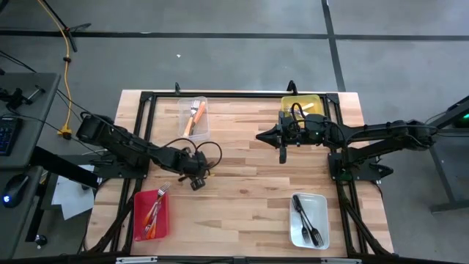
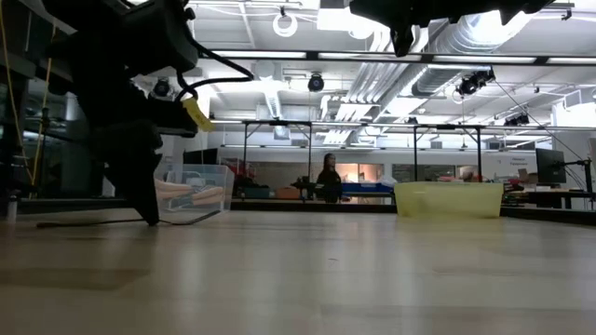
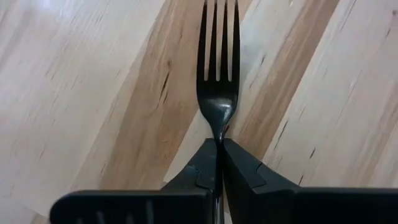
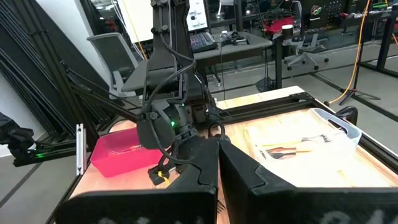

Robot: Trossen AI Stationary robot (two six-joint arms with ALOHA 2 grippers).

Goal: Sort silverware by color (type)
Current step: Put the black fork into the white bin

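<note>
A dark, all-metal fork [image 3: 217,68] lies over the wooden table [image 1: 242,198], and my left gripper [image 3: 219,149] is shut on it left of the table's middle [image 1: 196,178]. In the low view its fingers [image 2: 149,216] reach down to the tabletop. My right gripper [image 1: 261,136] hangs shut, with nothing in it, high above the far middle of the table, pointing level toward the left arm [image 4: 217,165]. More silverware lies in the bins. My left gripper pinches the fork between its two fingers at the top of the handle, just behind the neck [image 3: 219,132]. The fingers come steeply from above. The tines [image 3: 217,31] stick out ahead of the fingertips. Whether the fork is off the wood, I cannot tell.
A clear bin [image 1: 194,116] with orange-handled forks stands at the far left and a yellow bin [image 1: 302,105] at the far right. A red bin [image 1: 152,214] holds orange-handled forks near left, and a white bin [image 1: 308,220] holds dark forks near right. Bare wood lies between them.
</note>
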